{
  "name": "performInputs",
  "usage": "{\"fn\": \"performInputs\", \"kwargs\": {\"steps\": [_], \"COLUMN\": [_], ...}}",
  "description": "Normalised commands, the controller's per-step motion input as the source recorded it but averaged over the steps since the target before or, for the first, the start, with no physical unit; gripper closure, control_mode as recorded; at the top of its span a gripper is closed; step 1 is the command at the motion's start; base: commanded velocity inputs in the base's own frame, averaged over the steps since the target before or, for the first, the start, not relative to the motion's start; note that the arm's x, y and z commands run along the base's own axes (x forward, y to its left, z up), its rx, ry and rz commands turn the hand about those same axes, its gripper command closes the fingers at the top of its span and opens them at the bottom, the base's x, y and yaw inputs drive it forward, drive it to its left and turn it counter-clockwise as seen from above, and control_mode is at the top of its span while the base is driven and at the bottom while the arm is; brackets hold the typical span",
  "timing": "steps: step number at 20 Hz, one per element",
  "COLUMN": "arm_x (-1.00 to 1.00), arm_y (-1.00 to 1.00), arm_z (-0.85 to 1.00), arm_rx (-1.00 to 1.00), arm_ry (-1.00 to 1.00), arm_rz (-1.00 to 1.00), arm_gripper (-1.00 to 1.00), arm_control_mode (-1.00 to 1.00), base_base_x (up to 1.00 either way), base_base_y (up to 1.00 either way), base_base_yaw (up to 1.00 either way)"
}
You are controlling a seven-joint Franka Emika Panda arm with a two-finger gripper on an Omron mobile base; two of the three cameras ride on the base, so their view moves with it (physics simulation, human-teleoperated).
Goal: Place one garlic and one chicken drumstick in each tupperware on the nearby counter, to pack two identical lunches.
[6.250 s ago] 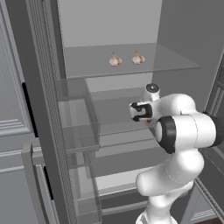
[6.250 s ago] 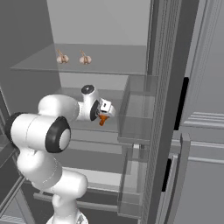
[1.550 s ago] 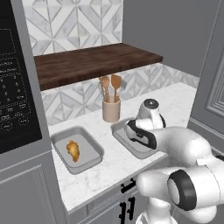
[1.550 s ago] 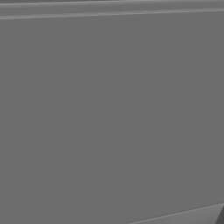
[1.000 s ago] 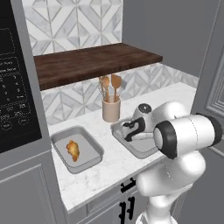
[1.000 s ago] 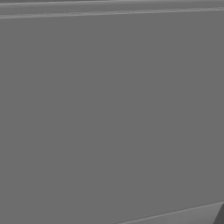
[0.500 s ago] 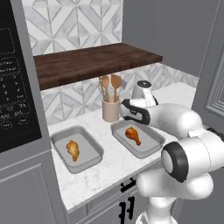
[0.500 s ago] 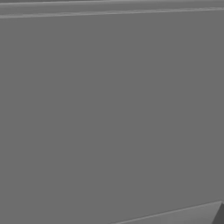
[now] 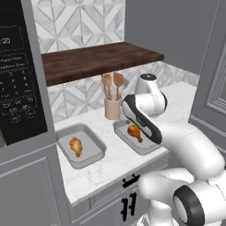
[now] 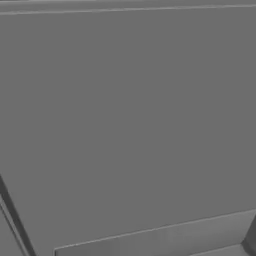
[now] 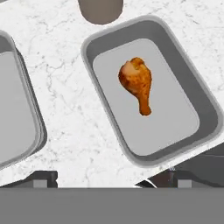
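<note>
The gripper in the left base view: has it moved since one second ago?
Yes. The gripper has risen from the right tupperware, toward the utensil cup, leaving the drumstick there.

The arm reaches forward from the base, elbow bent, wrist turned down. The gripper (image 11: 107, 177) points straight down, jaws wide apart, holding nothing.

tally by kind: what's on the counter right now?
chicken drumstick: 2, one in each tray
tupperware: 2
utensil cup: 1
garlic: 0
Total: 5
</note>
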Motion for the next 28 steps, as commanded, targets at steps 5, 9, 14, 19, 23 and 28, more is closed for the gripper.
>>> {"fn": "performInputs", "kwargs": {"steps": [5, 9, 14, 19, 23, 28], "arm_x": [0.00, 0.00, 0.00, 0.00, 0.00, 0.00], "arm_y": [0.00, 0.00, 0.00, 0.00, 0.00, 0.00], "arm_z": [0.00, 0.00, 0.00, 0.00, 0.00, 0.00], "arm_rx": [0.00, 0.00, 0.00, 0.00, 0.00, 0.00], "arm_ry": [0.00, 0.00, 0.00, 0.00, 0.00, 0.00], "arm_rz": [0.00, 0.00, 0.00, 0.00, 0.00, 0.00], "arm_gripper": [-1.00, -1.00, -1.00, -1.00, -1.00, -1.00], "arm_control_mode": [1.00, 1.00, 1.00, 1.00, 1.00, 1.00], "base_base_x": [-1.00, -1.00, -0.98, -0.81, -0.53, 0.00], "base_base_y": [0.77, 0.95, 0.42, 0.27, 0.11, -0.12], "base_base_yaw": [0.07, -0.03, -0.77, -0.88, -0.96, -0.99]}}
